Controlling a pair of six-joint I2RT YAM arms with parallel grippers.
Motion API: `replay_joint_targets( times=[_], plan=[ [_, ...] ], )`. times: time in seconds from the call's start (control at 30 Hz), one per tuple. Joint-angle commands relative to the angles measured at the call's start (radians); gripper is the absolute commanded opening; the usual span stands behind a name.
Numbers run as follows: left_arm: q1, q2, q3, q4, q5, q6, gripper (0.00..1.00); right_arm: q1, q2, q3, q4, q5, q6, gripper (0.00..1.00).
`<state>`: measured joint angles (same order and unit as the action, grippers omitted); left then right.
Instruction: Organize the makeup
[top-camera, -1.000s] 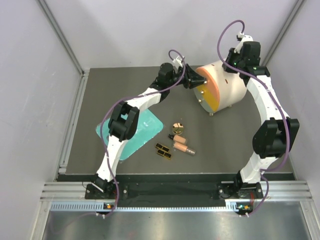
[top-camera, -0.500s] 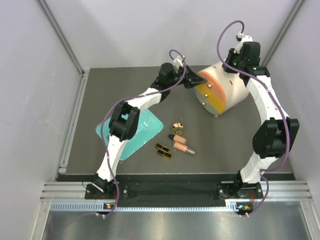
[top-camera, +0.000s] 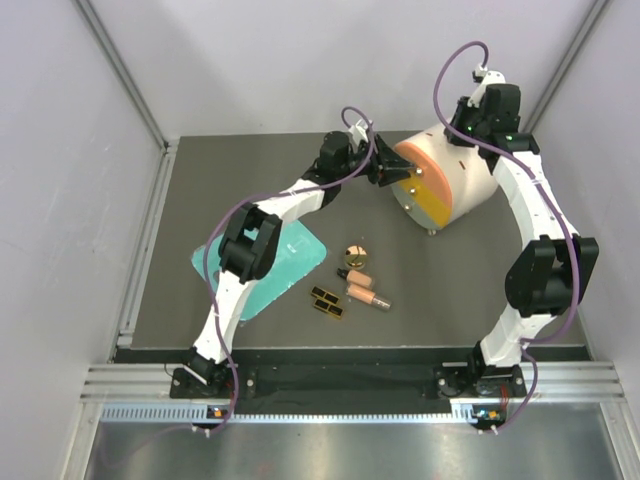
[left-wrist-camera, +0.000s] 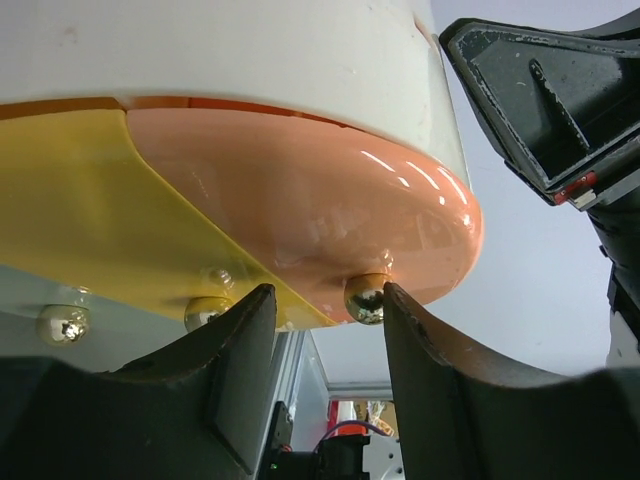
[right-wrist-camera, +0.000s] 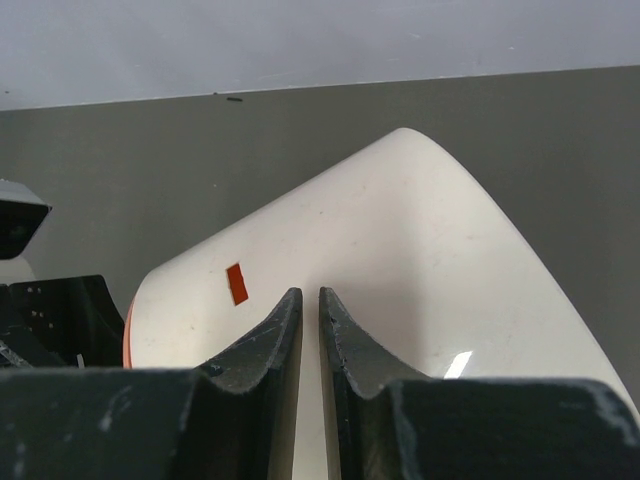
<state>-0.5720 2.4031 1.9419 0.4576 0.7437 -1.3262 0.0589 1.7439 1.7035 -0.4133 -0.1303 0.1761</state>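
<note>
Two arms meet at a white drum (top-camera: 462, 178) at the far right of the dark table (top-camera: 200, 190), seen from above. The left end effector (top-camera: 390, 168) is at the drum's front, by the orange drawer (top-camera: 418, 160), which sits above the yellow drawer (top-camera: 435, 200). The right end effector (top-camera: 465, 128) sits on the drum's upper rear. The makeup lies at mid-table, well apart from the drum: a gold compact (top-camera: 354, 253), two pink tubes (top-camera: 358, 275) just nearer than it, and black palettes (top-camera: 327, 301) just left of the tubes, near a teal tray (top-camera: 295, 262).

Left wrist view: the left end effector (left-wrist-camera: 328, 296) is released. Its fingers (left-wrist-camera: 230, 370) stand apart on either side of a gold knob (left-wrist-camera: 365, 298) on the orange drawer; the knob is close against one finger, with a gap to the other.

Right wrist view: the right end effector (right-wrist-camera: 310, 296) has its fingers drawn almost together, a thin slit between them, against the drum's white wall. Whether they pinch the wall cannot be told.
</note>
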Motion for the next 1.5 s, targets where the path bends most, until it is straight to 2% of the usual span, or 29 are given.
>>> replay_joint_targets(
  times=[0.0,0.17,0.4,0.7,0.93,0.97,1.07,1.1,1.2,1.47],
  plan=[
    [-0.012,-0.033,0.011,0.061,0.008,0.004,0.51,0.013,-0.004,-0.039,-0.101,0.008,-0.018,0.14],
    [-0.025,-0.029,0.019,0.079,0.009,-0.013,0.49,0.012,-0.011,-0.051,-0.098,0.008,-0.020,0.14],
    [-0.034,-0.032,0.023,0.081,0.006,-0.016,0.54,0.013,-0.011,-0.062,-0.094,0.003,-0.021,0.14],
    [-0.043,-0.007,0.060,0.072,-0.004,-0.016,0.47,0.013,-0.012,-0.071,-0.093,-0.003,-0.020,0.15],
    [-0.043,0.016,0.107,0.067,-0.015,-0.019,0.33,0.013,-0.020,-0.090,-0.091,-0.011,-0.021,0.15],
    [-0.043,0.016,0.109,0.067,-0.017,-0.019,0.27,0.013,-0.018,-0.094,-0.093,-0.011,-0.021,0.15],
    [-0.042,0.018,0.114,0.066,-0.017,-0.021,0.17,0.013,-0.020,-0.099,-0.091,-0.012,-0.023,0.15],
    [-0.042,0.018,0.112,0.066,-0.017,-0.019,0.09,0.013,-0.021,-0.100,-0.090,-0.012,-0.023,0.15],
    [-0.042,0.013,0.104,0.066,-0.015,-0.019,0.00,0.013,-0.020,-0.100,-0.091,-0.014,-0.021,0.15],
    [-0.042,-0.051,0.005,0.079,-0.009,0.004,0.00,0.013,-0.017,-0.108,-0.091,-0.020,-0.021,0.15]
  ],
)
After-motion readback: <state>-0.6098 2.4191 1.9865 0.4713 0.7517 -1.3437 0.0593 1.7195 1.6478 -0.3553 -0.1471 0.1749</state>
